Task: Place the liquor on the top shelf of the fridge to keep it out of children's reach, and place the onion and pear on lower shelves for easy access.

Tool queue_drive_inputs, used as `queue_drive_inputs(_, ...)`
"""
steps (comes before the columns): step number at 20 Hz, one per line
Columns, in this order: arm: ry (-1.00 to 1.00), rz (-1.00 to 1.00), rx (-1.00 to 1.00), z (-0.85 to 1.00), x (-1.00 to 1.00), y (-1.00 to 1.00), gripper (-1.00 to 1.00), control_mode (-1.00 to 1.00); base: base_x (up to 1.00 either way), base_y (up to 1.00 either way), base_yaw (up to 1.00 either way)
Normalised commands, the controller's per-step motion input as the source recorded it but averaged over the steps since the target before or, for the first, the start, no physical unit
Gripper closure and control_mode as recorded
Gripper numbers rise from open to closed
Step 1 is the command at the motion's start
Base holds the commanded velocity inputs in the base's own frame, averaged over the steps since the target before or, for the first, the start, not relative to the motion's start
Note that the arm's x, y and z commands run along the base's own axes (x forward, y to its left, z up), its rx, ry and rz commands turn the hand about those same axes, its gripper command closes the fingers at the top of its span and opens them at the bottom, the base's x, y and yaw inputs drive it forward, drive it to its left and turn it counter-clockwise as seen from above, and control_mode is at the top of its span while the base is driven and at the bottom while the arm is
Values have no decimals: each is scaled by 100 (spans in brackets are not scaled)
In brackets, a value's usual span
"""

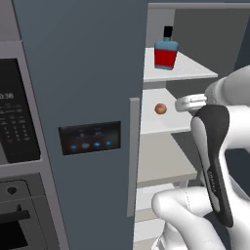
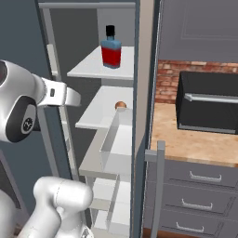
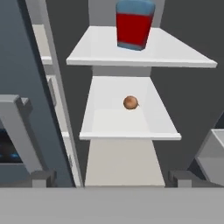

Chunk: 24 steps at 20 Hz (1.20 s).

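While the pincer (image 3: 112,177) gapes wide, liquor (image 1: 166,51) tops the top shelf (image 1: 195,71); onion (image 1: 160,109) below.

Top shelf (image 3: 175,54) carries liquor (image 3: 134,24), upright; shelf below (image 3: 109,122) carries onion (image 3: 130,102).

Liquor (image 1: 165,51) upright, top shelf (image 1: 195,71); onion (image 1: 160,109) below.

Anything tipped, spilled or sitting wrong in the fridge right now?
Nothing stands out. The liquor stands upright on the top shelf, and the onion rests on the shelf below, no spill.
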Motion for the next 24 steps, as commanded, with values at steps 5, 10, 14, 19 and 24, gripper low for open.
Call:
queue_drive_inputs(5, 1, 3, -1, -4, -16, 4, -100, 100, -28, 0, 0)
queue_drive_inputs(10, 0, 0, 0, 0, 0, 0, -100, 100, -99, -19, -2)
queue_drive_inputs(14, 0, 0, 0, 0, 0, 0, -100, 100, -97, -25, -6)
queue_drive_inputs(19, 0, 0, 0, 0, 0, 0, -100, 100, -64, -42, -10)
queue_drive_inputs(24, 0, 0, 0, 0, 0, 0, -100, 100, -11, -61, -45)
